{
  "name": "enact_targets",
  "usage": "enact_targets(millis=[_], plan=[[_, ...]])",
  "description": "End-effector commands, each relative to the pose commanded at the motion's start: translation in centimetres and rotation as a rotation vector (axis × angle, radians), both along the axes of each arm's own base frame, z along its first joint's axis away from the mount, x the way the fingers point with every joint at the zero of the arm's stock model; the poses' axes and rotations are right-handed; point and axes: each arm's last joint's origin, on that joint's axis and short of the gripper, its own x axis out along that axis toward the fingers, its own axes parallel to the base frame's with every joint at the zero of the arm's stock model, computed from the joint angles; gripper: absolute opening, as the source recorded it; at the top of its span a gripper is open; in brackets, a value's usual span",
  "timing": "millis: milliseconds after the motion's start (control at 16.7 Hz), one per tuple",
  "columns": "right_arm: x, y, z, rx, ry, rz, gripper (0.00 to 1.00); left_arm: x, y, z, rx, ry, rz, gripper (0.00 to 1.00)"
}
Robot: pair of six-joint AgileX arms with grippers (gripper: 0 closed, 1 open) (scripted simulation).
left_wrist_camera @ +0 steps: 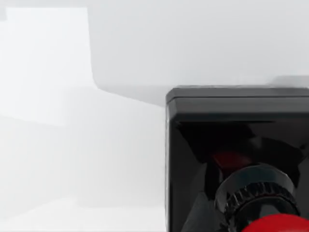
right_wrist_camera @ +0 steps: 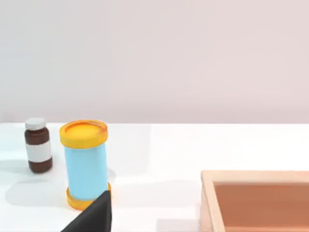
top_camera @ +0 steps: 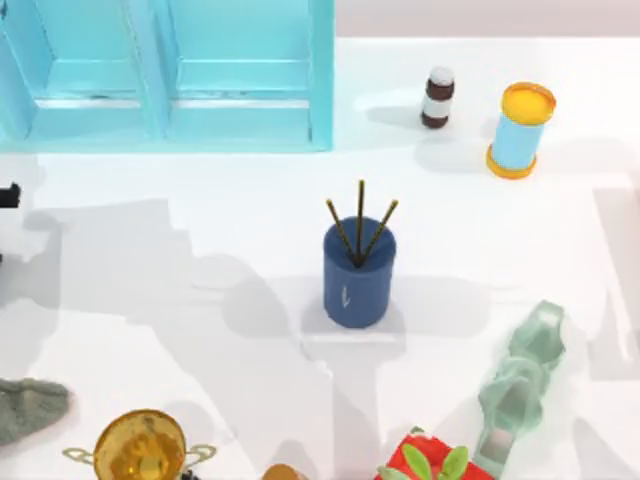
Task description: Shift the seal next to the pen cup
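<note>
The pen cup [top_camera: 355, 275] is a dark blue cylinder with three thin brown sticks and a small white mark. It stands upright near the middle of the table. The seal [left_wrist_camera: 236, 145] sits very close in the left wrist view: a black square block on the white table, with its glossy red knob [left_wrist_camera: 277, 224] towards the camera. A dark piece of my left arm [top_camera: 8, 195] pokes in at the table's left edge. In the right wrist view a dark wedge of my right gripper [right_wrist_camera: 91, 215] overlaps the foot of a light-blue cylinder.
A light-blue cabinet [top_camera: 165, 75] fills the back left. A brown bottle [top_camera: 437, 97] and a light-blue cylinder with orange ends [top_camera: 520, 130] stand back right. Along the front are a grey-green lump [top_camera: 30, 408], a gold trophy [top_camera: 140, 450], a red box with leaves [top_camera: 425, 462] and a mint-green object [top_camera: 520, 385]. A wooden box [right_wrist_camera: 256, 200] is nearby.
</note>
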Motion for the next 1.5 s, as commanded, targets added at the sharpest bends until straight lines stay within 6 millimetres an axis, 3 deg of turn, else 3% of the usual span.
enact_targets(millis=[240, 420, 660, 780, 1200, 1320, 1500], plan=[[0.0, 0.0, 0.0, 0.000, 0.000, 0.000, 1.00, 0.9, -2.0, 1.9, 0.001, -0.001, 0.007, 0.00], [0.0, 0.0, 0.0, 0.000, 0.000, 0.000, 1.00, 1.6, -6.1, 6.0, 0.001, 0.008, 0.008, 0.00], [0.0, 0.0, 0.0, 0.000, 0.000, 0.000, 1.00, 0.6, -12.0, 11.8, 0.002, 0.019, 0.001, 0.00], [0.0, 0.0, 0.0, 0.000, 0.000, 0.000, 1.00, -0.1, -13.7, 13.6, 0.001, 0.004, 0.000, 0.00], [0.0, 0.0, 0.0, 0.000, 0.000, 0.000, 1.00, -0.3, -14.4, 13.8, 0.002, 0.000, 0.002, 0.00], [0.0, 0.0, 0.0, 0.000, 0.000, 0.000, 1.00, -0.7, -16.5, 13.9, 0.008, -0.013, 0.003, 0.00], [0.0, 0.0, 0.0, 0.000, 0.000, 0.000, 1.00, -2.4, -21.6, 13.9, 0.013, -0.042, 0.006, 0.00]])
